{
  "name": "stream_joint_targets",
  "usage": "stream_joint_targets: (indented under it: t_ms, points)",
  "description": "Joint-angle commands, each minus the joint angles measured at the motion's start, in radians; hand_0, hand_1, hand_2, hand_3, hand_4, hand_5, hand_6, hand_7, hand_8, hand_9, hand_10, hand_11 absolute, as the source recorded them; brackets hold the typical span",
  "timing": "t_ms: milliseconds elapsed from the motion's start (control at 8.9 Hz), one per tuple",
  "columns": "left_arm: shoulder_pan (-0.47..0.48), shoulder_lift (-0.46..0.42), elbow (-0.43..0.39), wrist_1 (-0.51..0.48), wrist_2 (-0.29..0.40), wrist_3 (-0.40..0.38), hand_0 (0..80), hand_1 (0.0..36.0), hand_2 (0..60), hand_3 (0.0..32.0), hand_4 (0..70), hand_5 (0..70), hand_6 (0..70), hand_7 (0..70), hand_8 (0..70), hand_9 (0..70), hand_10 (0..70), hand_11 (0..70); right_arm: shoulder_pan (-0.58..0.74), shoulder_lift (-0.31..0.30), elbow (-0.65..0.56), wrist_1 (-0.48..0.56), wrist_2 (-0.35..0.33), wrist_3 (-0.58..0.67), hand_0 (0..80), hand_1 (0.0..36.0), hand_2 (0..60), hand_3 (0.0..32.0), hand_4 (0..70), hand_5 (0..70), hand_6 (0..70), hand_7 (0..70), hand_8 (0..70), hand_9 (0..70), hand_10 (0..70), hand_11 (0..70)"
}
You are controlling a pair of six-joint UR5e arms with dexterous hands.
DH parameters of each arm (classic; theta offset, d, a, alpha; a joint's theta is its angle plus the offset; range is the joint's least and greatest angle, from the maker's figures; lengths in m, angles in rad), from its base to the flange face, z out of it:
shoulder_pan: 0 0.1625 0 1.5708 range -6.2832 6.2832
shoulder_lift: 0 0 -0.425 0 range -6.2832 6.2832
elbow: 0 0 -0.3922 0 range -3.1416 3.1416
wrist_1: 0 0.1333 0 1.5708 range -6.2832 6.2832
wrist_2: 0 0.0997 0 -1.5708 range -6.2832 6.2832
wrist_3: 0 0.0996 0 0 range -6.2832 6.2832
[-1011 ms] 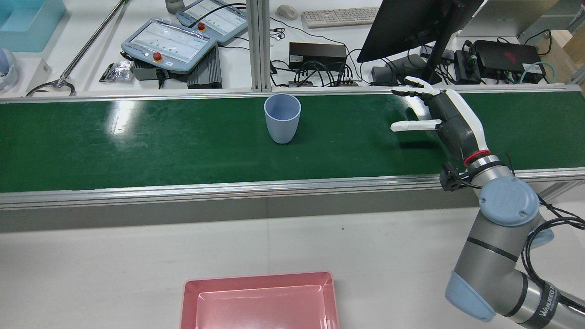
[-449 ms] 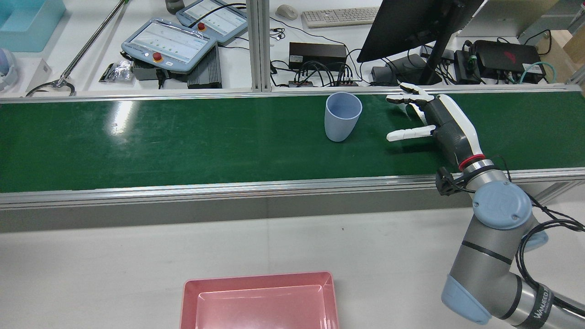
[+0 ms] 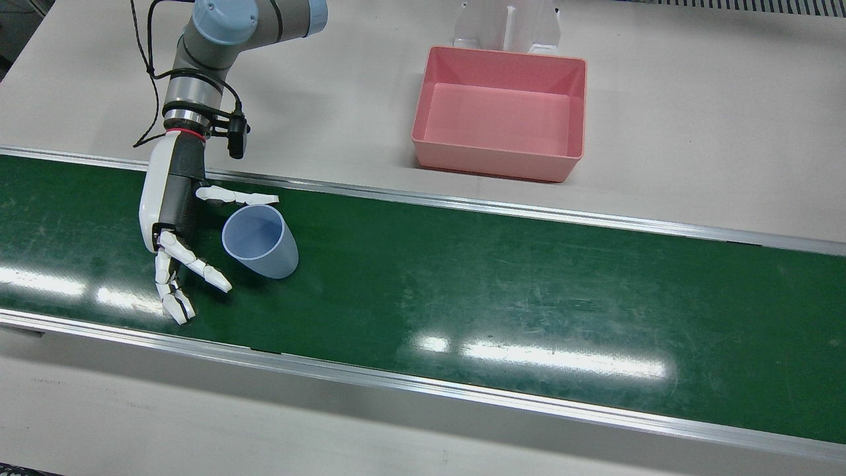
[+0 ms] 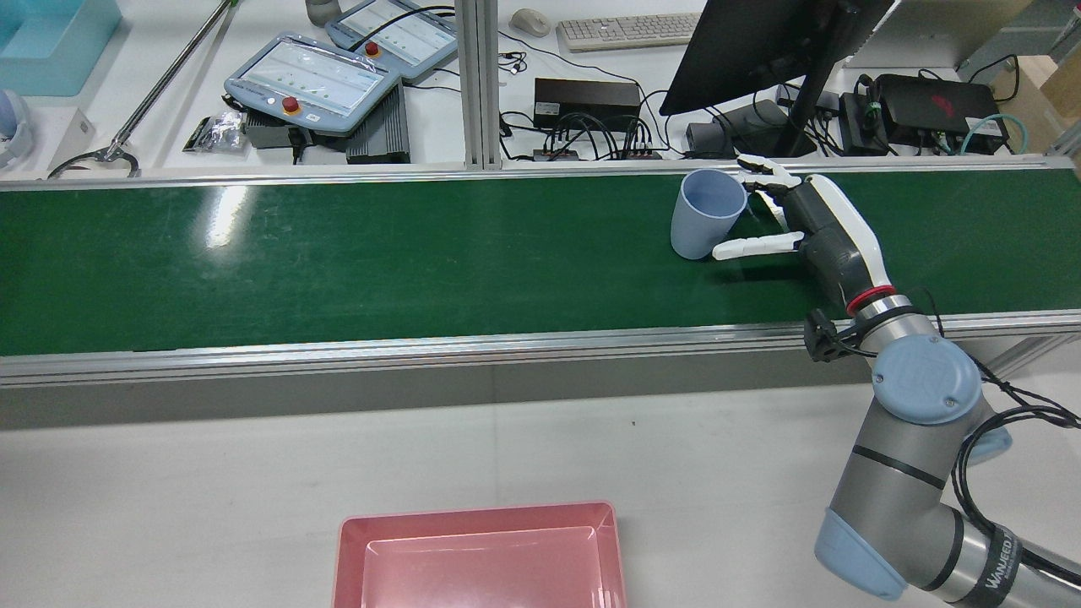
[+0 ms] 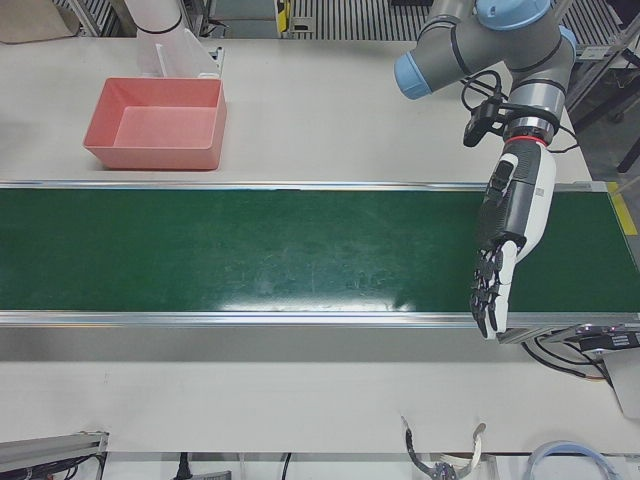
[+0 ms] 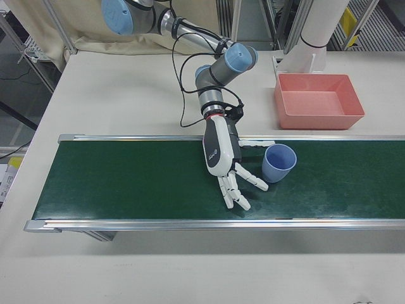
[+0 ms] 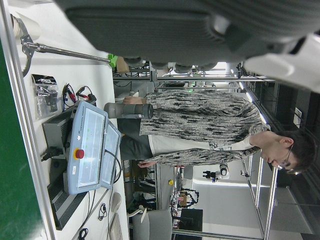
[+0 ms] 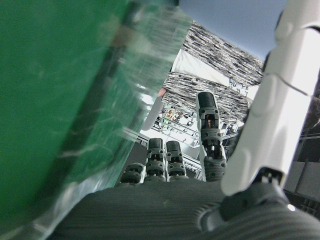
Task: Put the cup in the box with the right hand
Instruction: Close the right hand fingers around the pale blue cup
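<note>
The cup (image 4: 705,214) has travelled along the green belt (image 4: 338,253) from the middle of the rear view to its upper right, and now stands upright between the spread fingers (image 4: 752,245) of the right hand (image 4: 806,221), apparently touching them, though contact is hard to judge. The pink box (image 4: 481,557) stays at bottom centre on the worktop (image 4: 253,473). The left hand (image 5: 505,250) hangs over the belt with fingers extended, holding nothing.
</note>
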Motion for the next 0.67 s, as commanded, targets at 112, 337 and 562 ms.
stream_joint_targets:
  t_ms: [112,337,562]
  points:
    - [0.000,0.000,0.000,0.000,0.000,0.000,0.0,0.0,0.0,0.0,0.0,0.0,0.0,0.0,0.0,0.0,0.0,0.0,0.001,0.001,0.000,-0.003,0.012,0.000,56.6,15.5,0.0,0.0,27.6,6.8,6.9,23.4,12.0,21.5,4.8,8.8]
    - [0.000,0.001,0.000,0.000,0.000,0.000,0.0,0.0,0.0,0.0,0.0,0.0,0.0,0.0,0.0,0.0,0.0,0.0,0.005,-0.010,0.003,-0.011,0.076,-0.017,58.8,17.6,0.0,0.0,31.2,7.8,9.2,32.8,15.9,28.0,7.2,12.3]
    - [0.000,0.001,0.000,0.000,0.000,0.000,0.0,0.0,0.0,0.0,0.0,0.0,0.0,0.0,0.0,0.0,0.0,0.0,0.012,-0.015,0.009,-0.014,0.082,-0.014,52.1,35.9,60.0,0.0,65.9,14.4,32.9,70.0,50.9,70.0,35.5,51.6]
